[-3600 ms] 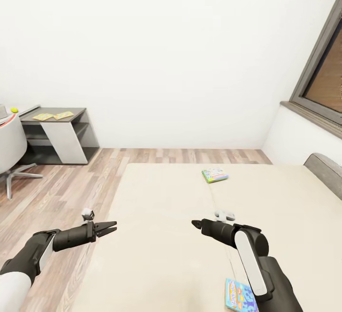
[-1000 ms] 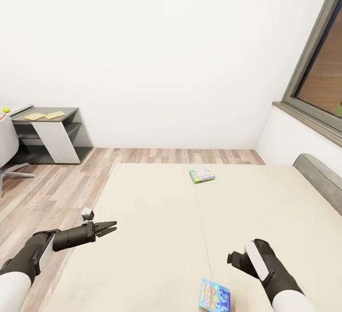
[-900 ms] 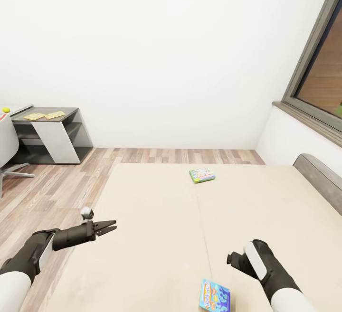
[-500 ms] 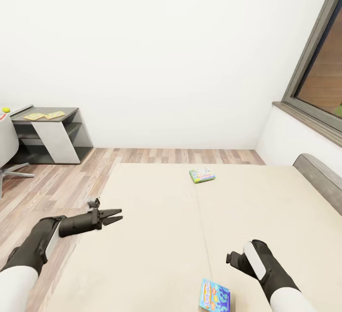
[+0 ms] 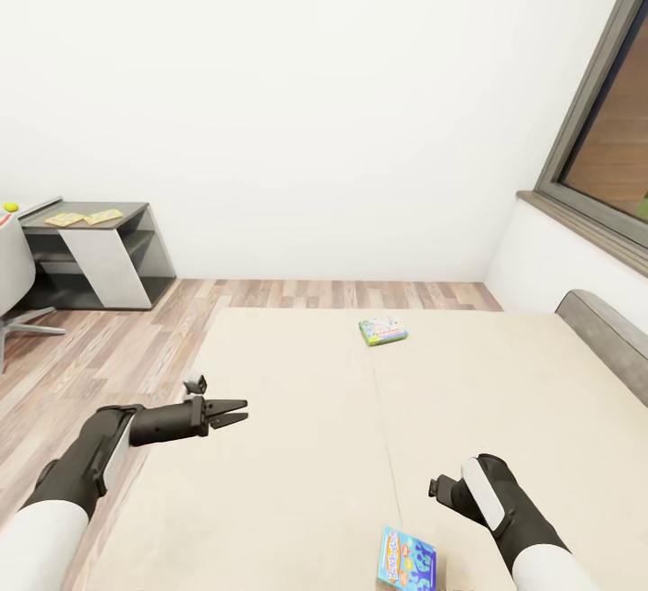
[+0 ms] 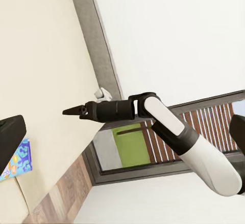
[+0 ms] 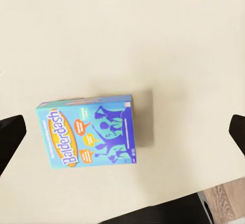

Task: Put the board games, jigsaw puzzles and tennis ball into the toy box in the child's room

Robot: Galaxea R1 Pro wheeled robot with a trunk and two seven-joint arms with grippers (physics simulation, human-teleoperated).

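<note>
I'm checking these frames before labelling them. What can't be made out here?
- Right gripper, head view: its own forearm hides the jaws.
- Blue board game, head view: cut by the bottom edge.
- Green board game, head view: print too small to read.
- Jigsaw puzzles and tennis ball, head view: tiny; the table is cut by the left edge.

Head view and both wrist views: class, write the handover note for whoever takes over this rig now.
Left gripper: fingers open, empty, over the beige bed.
Right gripper: fingers open, empty, above the blue board game box on the bed.
White-green board game box lies farther up the bed.
Two multicoloured jigsaw sheets on the dark grey side unit; small yellow-green tennis ball nearby.
Nothing picked up yet; all remains.
</note>
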